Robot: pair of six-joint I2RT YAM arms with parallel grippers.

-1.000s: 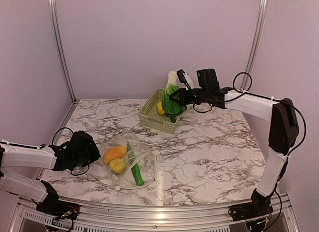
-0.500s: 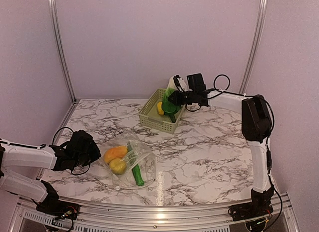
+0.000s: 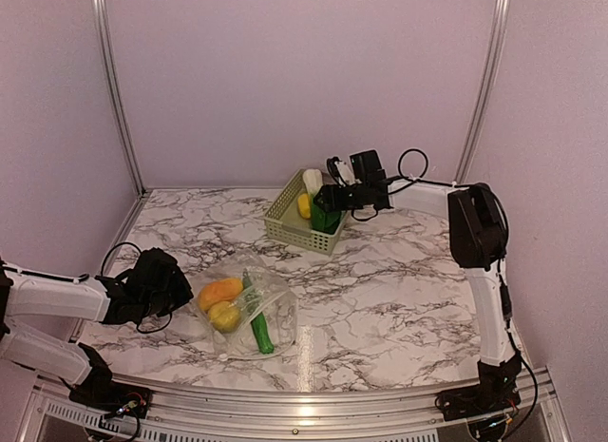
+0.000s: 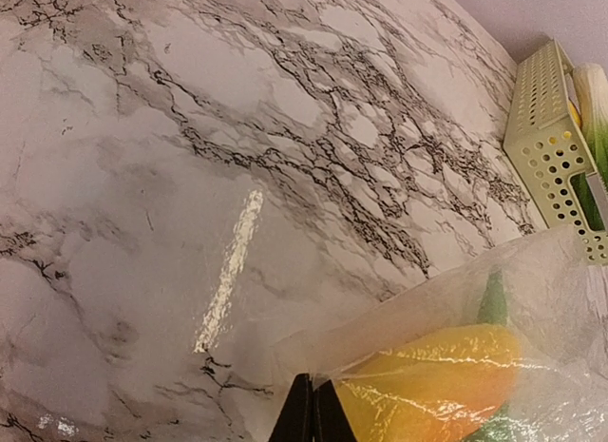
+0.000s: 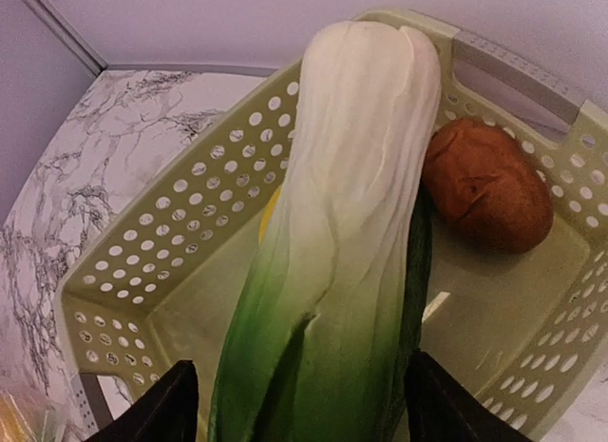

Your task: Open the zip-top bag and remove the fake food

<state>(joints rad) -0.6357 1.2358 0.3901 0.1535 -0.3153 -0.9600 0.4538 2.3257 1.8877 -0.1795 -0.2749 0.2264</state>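
- While the right tool (image 5: 304, 406) stands open around the green end of the leafy vegetable (image 5: 353, 166), you see its long axis run straight out from the jaws, white end farthest away.
- That white end reaches over the basket (image 5: 142, 271), above its floor and just beside the brown piece (image 5: 486, 183). So the drop looks already made.
- Your left tool (image 4: 312, 415) is closed and seems to pinch the near edge of the zip-top bag (image 4: 541, 280) against the bench (image 3: 399, 290).
- The bag lies front-left, well apart from the right tool and beside the left arm. It holds the mango (image 3: 218, 292), the lemon (image 3: 224, 316) and the green pod (image 3: 258, 330).
- The pod's length runs from the bench's front edge toward the back.
- Judge the task about half done.
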